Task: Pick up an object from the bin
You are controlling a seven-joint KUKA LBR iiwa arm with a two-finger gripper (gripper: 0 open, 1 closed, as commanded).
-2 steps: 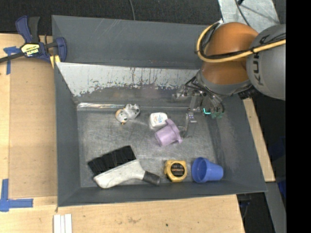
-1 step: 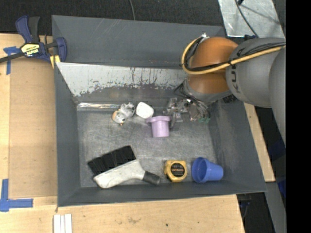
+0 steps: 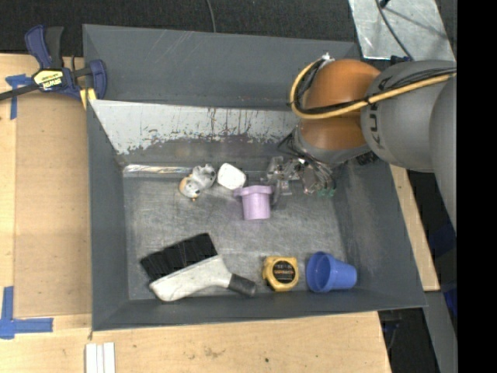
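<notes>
Grey metal bin (image 3: 109, 231), read from its 9 o'clock side across to 3 o'clock; at about 7 o'clock on the floor lies a brush (image 3: 186, 269), its black bristle block towards 10 o'clock and its white handle running towards 4 o'clock, ending in a dark tip. At 11 o'clock, near the back wall, sits a small white-and-brown object (image 3: 196, 183), too small to name more closely; just beside it at its 3 o'clock lies a white rounded piece (image 3: 231, 176). Just past the centre towards 12 o'clock stands a lilac cup (image 3: 255, 203), its wider rim towards the back wall; at 5 o'clock lies a yellow tape measure (image 3: 281, 273). The jaws hang low at the lilac cup's 1 o'clock, just beside its rim; I cannot tell how far apart they stand, nor whether they touch the cup. At the tape measure's 3 o'clock, almost touching it, a blue cup (image 3: 331, 273) lies on its side, mouth towards 9 o'clock; above the jaws, at the bin's 2 o'clock, bulks the arm's orange cover (image 3: 342, 107).
</notes>
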